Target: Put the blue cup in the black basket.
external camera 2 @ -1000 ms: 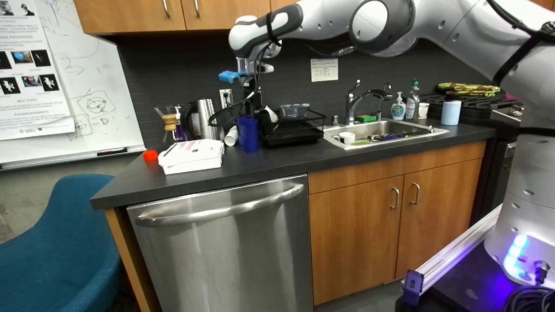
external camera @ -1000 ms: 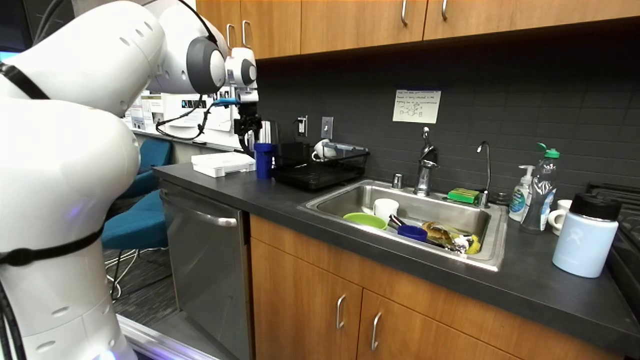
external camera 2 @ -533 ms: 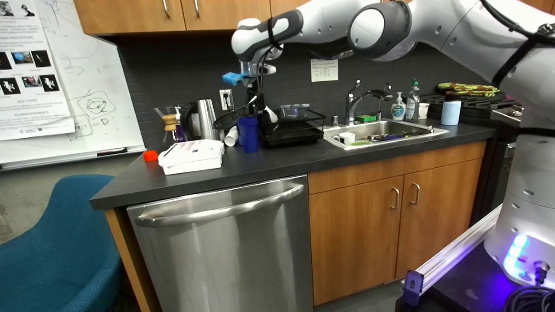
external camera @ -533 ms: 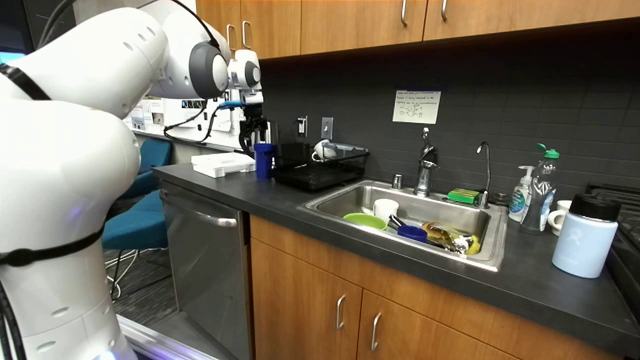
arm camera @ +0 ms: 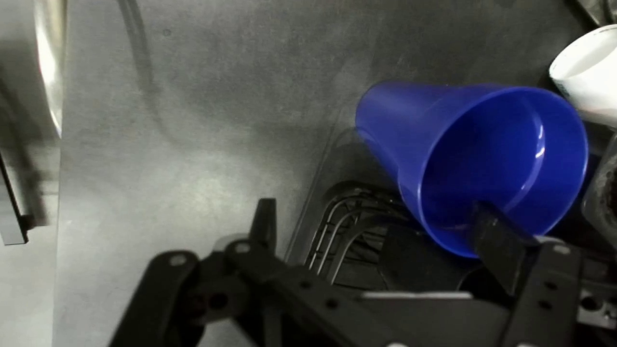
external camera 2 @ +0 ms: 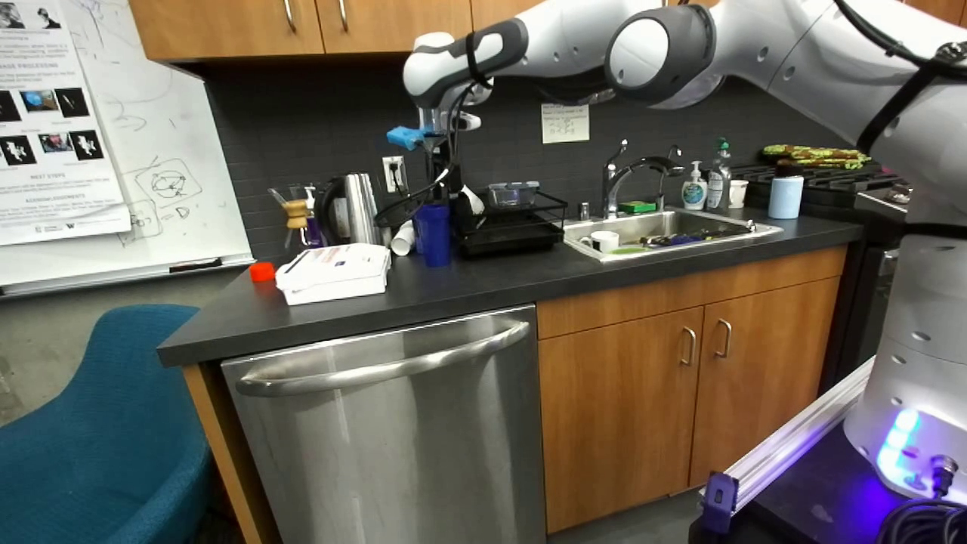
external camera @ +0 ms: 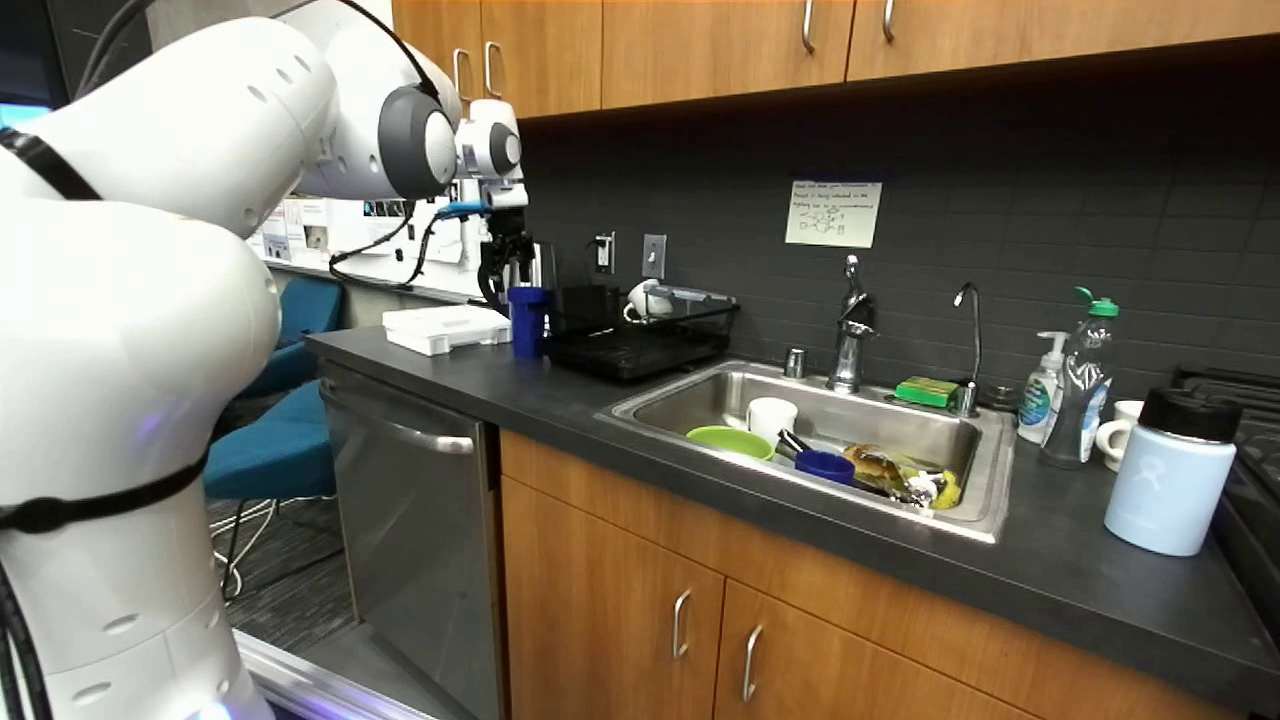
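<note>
In both exterior views the blue cup (external camera 2: pixel 434 240) is standing upright, back from the front edge of the tabletop (external camera 2: pixel 491 277), just beside the black basket (external camera 2: pixel 508 242); in the wrist view the end effector (arm camera: pixel 374 204) is hanging unclenched, one finger (arm camera: pixel 497 241) overlapping the cup, so a misaligned descent could be tipping it.

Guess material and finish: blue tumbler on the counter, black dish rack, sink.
Blue tumbler: probably plastic, smooth and glossy; uniform colour, white glint inside.
Black dish rack: maybe coated metal wire; thin bars glint in the wrist view. Solid base too dark to tell.
Sink: likely stainless steel, satin; grey with soft sheen.
</note>
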Controlling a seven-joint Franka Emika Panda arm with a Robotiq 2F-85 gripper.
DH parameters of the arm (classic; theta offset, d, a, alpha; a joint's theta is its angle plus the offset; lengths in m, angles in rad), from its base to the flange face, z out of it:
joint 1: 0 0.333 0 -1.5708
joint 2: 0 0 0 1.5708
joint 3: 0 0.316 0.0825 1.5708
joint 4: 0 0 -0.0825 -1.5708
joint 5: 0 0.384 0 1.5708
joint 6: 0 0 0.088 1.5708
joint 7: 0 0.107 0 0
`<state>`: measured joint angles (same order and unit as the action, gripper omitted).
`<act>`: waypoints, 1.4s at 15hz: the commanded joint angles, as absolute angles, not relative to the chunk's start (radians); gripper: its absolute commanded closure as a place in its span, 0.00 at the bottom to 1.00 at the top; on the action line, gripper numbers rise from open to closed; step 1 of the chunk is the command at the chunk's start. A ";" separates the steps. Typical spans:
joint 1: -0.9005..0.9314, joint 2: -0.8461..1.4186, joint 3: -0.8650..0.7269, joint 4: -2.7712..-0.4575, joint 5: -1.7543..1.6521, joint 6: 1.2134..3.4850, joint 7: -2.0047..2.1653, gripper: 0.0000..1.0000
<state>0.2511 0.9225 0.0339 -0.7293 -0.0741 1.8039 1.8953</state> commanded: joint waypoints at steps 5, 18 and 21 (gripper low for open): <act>0.249 0.963 0.043 -0.688 -0.068 1.800 1.864 0.00; 0.247 0.999 0.049 -0.685 -0.064 1.802 1.814 0.00; 0.245 0.998 0.048 -0.685 -0.065 1.801 1.802 0.32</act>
